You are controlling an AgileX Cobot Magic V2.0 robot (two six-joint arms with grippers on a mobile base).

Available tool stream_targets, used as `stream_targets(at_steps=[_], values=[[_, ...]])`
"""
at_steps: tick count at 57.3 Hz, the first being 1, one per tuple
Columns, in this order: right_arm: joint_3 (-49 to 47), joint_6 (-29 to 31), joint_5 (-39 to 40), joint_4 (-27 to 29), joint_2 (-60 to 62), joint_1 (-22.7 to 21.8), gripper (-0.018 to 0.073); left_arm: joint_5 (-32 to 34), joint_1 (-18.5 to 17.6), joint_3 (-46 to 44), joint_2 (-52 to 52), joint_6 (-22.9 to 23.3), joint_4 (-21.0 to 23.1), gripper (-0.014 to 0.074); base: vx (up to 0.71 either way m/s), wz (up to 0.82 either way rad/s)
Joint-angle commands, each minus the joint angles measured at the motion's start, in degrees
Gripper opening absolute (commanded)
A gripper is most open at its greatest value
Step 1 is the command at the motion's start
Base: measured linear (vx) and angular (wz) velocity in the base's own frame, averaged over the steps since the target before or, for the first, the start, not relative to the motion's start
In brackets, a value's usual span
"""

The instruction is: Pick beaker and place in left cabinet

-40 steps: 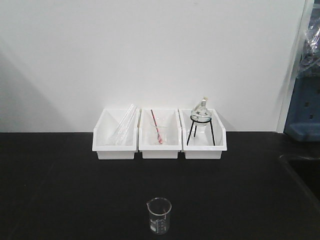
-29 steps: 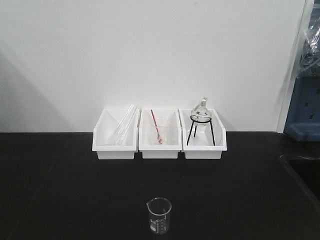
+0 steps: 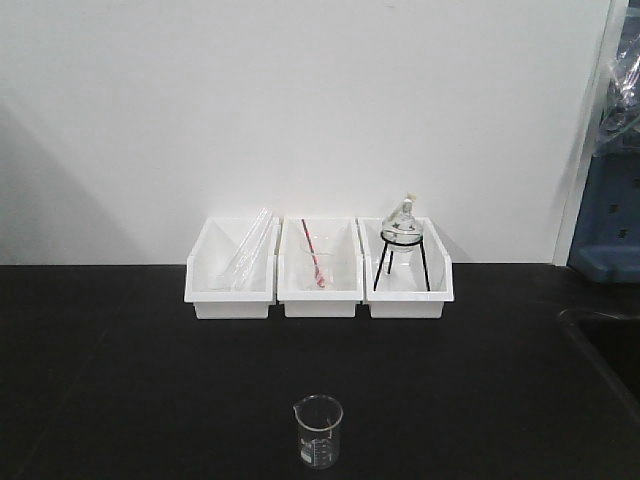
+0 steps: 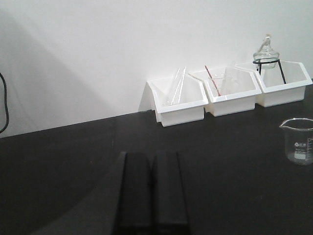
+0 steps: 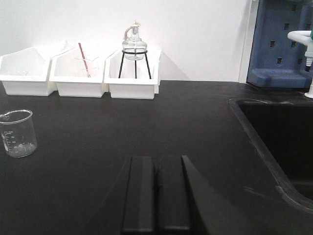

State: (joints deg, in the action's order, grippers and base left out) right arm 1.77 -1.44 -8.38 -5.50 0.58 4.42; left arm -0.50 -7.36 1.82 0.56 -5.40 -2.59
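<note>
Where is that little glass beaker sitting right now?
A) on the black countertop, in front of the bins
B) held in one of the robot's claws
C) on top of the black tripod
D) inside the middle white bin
A: the beaker stands upright on the black countertop, apart from and in front of the row of white bins, with nothing gripping it.

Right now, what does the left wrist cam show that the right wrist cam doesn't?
Left wrist only: the left claw, closed, and a black cable at the frame's edge. Right wrist only: the right claw, closed, a sink and a blue rack. Both: the beaker upright on the black counter, three white bins, and the flask on its tripod.
</note>
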Motion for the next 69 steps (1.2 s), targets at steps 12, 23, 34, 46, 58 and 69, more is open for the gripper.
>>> stream_targets(at_steps=[12,23,34,46,58,69], values=[[0.25,0.49,5.12,-0.49,0.86,-0.28,-0.0006,4.83,-0.03,0.90,1.03,0.15,0.18,0.0001,0.00,0.00],[0.25,0.49,8.85,-0.49,0.86,-0.28,-0.0006,4.83,-0.03,0.90,1.03,0.15,0.18,0.0001,0.00,0.00],[0.19,0.11,21.50,-0.49,0.86,-0.28,-0.0006,4.83,-0.03,0.90,1.03,0.15,0.18,0.0001,0.00,0.00],[-2.94,-4.01,27.34,-0.42,-2.52,-0.28,0.0008,4.83,-0.03,0.90,1.03,0.15,0.18,0.0001,0.00,0.00],[-11.22,-4.01,25.59,-0.36,-14.01,-0.28,0.0041,4.83,-0.03,0.90,1.03,0.15,0.18,0.0001,0.00,0.00],[-14.67,-4.01,25.29,-0.36,-25.19,-0.28,0.0103,4.83,-0.03,0.90,1.03,0.15,0.18,0.0001,0.00,0.00]])
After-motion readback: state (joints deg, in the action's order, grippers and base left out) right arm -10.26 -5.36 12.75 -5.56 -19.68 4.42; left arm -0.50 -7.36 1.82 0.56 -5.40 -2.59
